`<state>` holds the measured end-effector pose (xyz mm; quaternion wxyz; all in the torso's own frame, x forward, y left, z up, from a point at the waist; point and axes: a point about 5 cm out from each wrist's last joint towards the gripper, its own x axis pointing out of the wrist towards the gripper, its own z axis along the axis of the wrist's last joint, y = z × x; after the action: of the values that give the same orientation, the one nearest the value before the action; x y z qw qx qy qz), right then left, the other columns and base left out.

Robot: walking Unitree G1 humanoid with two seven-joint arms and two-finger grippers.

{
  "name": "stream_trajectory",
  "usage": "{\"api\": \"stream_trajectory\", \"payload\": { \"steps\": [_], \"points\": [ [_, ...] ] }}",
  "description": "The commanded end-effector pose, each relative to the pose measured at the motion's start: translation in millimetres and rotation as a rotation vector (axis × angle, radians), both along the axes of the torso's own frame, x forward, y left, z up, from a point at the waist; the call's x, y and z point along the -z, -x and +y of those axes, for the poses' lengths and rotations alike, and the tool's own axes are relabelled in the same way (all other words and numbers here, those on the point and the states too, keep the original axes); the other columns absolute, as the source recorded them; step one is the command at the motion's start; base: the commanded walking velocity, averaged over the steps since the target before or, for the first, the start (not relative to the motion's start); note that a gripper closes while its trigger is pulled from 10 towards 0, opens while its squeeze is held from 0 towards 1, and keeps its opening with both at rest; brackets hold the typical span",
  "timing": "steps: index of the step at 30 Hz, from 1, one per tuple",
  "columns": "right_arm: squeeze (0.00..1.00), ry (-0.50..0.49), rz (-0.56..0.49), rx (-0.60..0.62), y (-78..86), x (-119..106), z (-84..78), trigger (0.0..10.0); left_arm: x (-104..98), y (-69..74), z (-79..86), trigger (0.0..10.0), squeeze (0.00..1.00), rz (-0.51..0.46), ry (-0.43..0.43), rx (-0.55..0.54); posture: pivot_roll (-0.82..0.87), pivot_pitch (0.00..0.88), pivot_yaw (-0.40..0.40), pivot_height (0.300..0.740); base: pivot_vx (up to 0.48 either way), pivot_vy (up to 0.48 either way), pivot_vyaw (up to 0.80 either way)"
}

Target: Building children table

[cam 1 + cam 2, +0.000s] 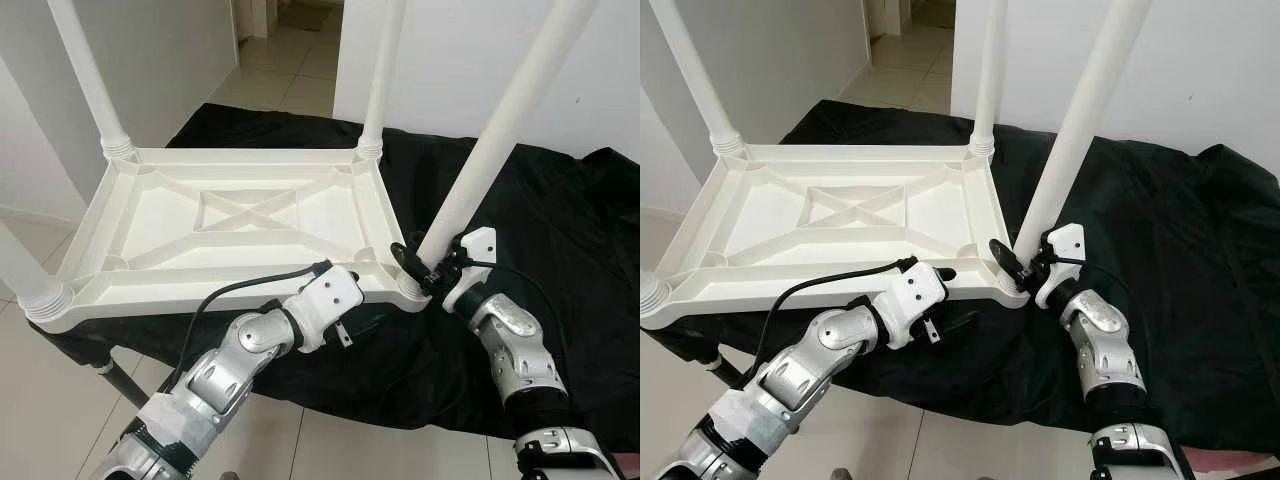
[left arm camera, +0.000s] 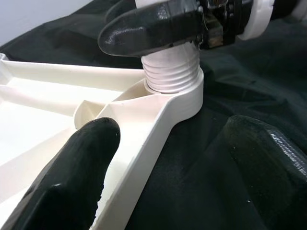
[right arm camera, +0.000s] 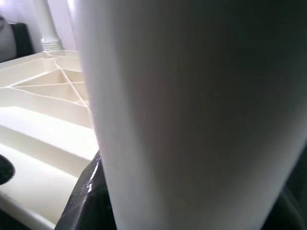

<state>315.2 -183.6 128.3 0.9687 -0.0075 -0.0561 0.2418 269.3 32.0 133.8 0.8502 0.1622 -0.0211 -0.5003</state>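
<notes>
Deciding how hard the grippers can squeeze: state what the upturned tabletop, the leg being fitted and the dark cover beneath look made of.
Tabletop: likely moulded plastic, cream, semi-gloss; its underside has cast ribs.
Leg: apparently the same smooth plastic, with moulded threads at its base; right gripper clamps it.
Cover: black woven fabric, matte, creased.

Table top: cream-white plastic, plain, with moulded ribs of the same colour forming a cross pattern on the underside.
Legs: white, plain; the threaded collars at their bases are the same white.
Cloth: solid black, no pattern.
Left hand: black fingers, matt with slight sheen.
Right hand: black fingers, white housing behind them.
Arms: silver metal with white covers and black joints.
Cable: black.
Floor: pale beige tiles with thin darker grout lines.
Walls: plain white.
</notes>
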Motion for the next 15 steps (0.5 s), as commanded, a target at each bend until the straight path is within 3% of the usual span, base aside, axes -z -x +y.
{"api": "stream_trajectory", "payload": {
  "steps": [1, 7, 15],
  "points": [
    [0.00, 0.010, 0.075, 0.059, 4.9, 16.2, -0.4, 10.0, 1.3, -2.6, 3.0, 10.0, 0.00, -0.011, -0.004, -0.029, -0.05, 0.000, -0.020, 0.740, 0.000, 0.000, 0.00],
    [0.00, -0.033, 0.043, 0.136, 10.1, 8.4, 12.4, 10.0, 1.1, -4.4, 3.8, 10.0, 0.00, -0.015, 0.001, -0.025, -0.06, 0.000, -0.018, 0.740, 0.000, 0.000, 0.00],
    [0.00, -0.077, 0.085, 0.396, 18.2, 7.8, 25.3, 10.0, 1.4, -5.0, 5.2, 10.0, 0.00, -0.017, -0.002, -0.022, -0.06, 0.000, -0.017, 0.740, 0.000, 0.000, 0.00]
  ]
}}
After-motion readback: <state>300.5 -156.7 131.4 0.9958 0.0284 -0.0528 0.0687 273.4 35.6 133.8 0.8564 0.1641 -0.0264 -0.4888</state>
